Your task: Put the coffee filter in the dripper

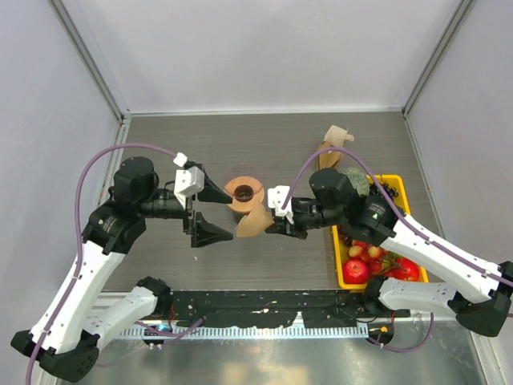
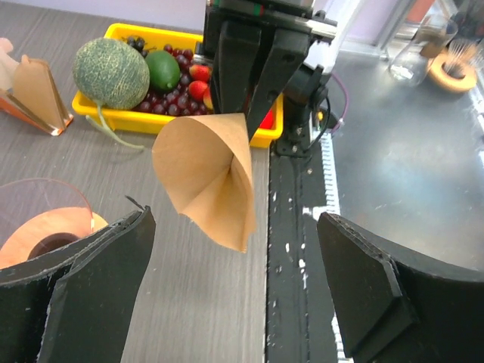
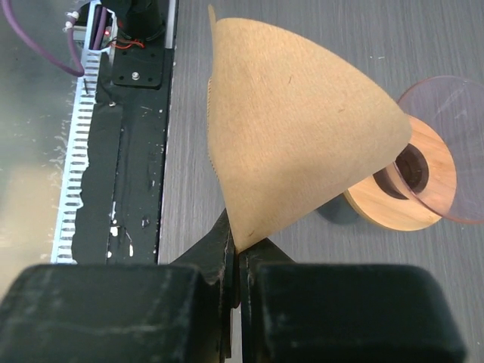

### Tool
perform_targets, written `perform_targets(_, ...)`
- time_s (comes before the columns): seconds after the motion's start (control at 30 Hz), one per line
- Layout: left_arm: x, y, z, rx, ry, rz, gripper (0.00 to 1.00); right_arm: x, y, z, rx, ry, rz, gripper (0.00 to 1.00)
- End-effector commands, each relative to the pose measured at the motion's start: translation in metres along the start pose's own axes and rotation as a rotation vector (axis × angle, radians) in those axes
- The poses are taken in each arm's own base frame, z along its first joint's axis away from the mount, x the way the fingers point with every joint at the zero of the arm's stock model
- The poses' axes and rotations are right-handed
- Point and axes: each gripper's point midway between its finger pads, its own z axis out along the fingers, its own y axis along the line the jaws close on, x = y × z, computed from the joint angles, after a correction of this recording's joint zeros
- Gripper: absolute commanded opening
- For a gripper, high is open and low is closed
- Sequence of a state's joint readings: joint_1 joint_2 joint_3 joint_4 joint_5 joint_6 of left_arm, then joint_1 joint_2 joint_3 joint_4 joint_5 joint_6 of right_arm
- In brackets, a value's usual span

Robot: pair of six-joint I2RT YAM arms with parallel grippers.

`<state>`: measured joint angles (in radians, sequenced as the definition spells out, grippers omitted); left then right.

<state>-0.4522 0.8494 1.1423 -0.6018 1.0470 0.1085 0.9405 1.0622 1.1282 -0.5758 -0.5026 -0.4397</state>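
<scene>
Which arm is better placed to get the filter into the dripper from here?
Right. The right gripper is shut on the coffee filter, with the dripper just beyond it. The left gripper is open and holds nothing.

- A yellow tray (image 2: 155, 32) of fruit sits at the right side of the grey wood-grain worktop (image 1: 200, 144).
- A netted green melon (image 2: 112, 72) lies at the tray's far end, its stalk hanging over the rim.
- A smooth green round fruit (image 2: 162, 69) rests against the melon.
- Dark grapes (image 2: 162, 98) and strawberries (image 2: 198, 82) fill the middle.
- Red apples (image 1: 357, 270) lie at the near end.
- A bunch of brown paper filters (image 2: 34, 91) stands upright just beyond the tray, with a white piece (image 1: 341, 132) at its top.
- A black strip (image 1: 264, 309) flecked with white runs along the near edge, a slotted metal rail (image 3: 72, 166) beside it.
</scene>
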Motion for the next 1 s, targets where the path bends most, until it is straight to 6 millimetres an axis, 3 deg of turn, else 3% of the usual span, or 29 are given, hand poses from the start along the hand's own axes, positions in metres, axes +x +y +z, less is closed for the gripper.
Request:
perform_targets(0.0,0.008,0.012,-0.001,-0.054,0.067,0.094,0.99,-0.007,0.007,0.003,-0.047,-0.039,0.013,0.05)
perform_targets(0.17,0.021,0.012,0.009,-0.025,0.04,-0.017,0.95,-0.008,0.008,0.003,-0.05,-0.055,0.025,0.05)
perform_targets(0.4,0.039,0.025,0.015,-0.106,-0.072,-0.308,0.99,-0.022,-0.011,-0.005,-0.004,-0.114,0.188,0.05)
perform_targets(0.57,0.012,0.057,-0.001,-0.198,-0.311,-0.432,0.99,-0.044,-0.02,-0.018,-0.01,-0.218,0.308,0.05)
perform_targets(0.73,-0.006,0.064,0.001,-0.153,-0.424,-0.491,0.99,-0.083,-0.033,-0.028,-0.054,-0.358,0.393,0.05)
perform_targets(0.87,-0.045,0.042,-0.008,-0.088,-0.448,-0.336,0.99,-0.123,-0.035,-0.044,-0.146,-0.478,0.423,0.05)
perform_targets(0.97,-0.07,0.015,-0.015,-0.013,-0.415,-0.212,0.94,-0.134,-0.027,-0.052,-0.193,-0.494,0.398,0.05)
